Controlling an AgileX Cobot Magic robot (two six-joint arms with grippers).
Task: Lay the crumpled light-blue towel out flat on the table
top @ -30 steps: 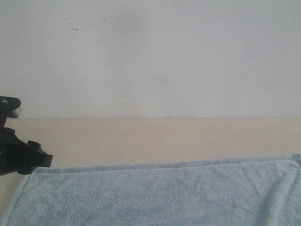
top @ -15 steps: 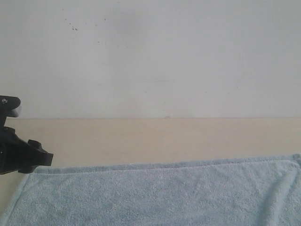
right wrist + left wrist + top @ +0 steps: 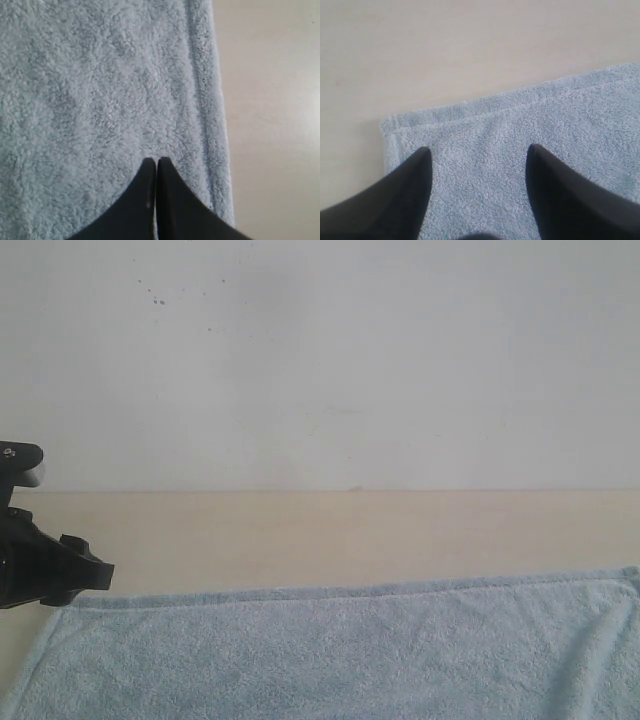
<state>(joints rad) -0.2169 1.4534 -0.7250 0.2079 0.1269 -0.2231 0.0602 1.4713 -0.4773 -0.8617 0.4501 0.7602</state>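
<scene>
The light-blue towel (image 3: 340, 650) lies spread flat across the near part of the beige table (image 3: 330, 535), with its hemmed far edge running straight from left to right. At the towel's far left corner, my left gripper (image 3: 88, 573) hovers. In the left wrist view it (image 3: 479, 150) is open, its two black fingers wide apart over the towel (image 3: 520, 125) just inside the corner hem, with nothing between them. My right gripper (image 3: 156, 161) is shut, fingertips pressed together above the towel (image 3: 100, 90) close to a hemmed side edge. It does not show in the exterior view.
A white wall (image 3: 330, 360) rises behind the table's far edge. Bare tabletop (image 3: 445, 50) lies beyond the left corner of the towel, and more bare tabletop (image 3: 270, 100) lies beside the edge under the right gripper.
The left arm has shifted very slightly upward at the towel's corner. The towel looks unchanged.
</scene>
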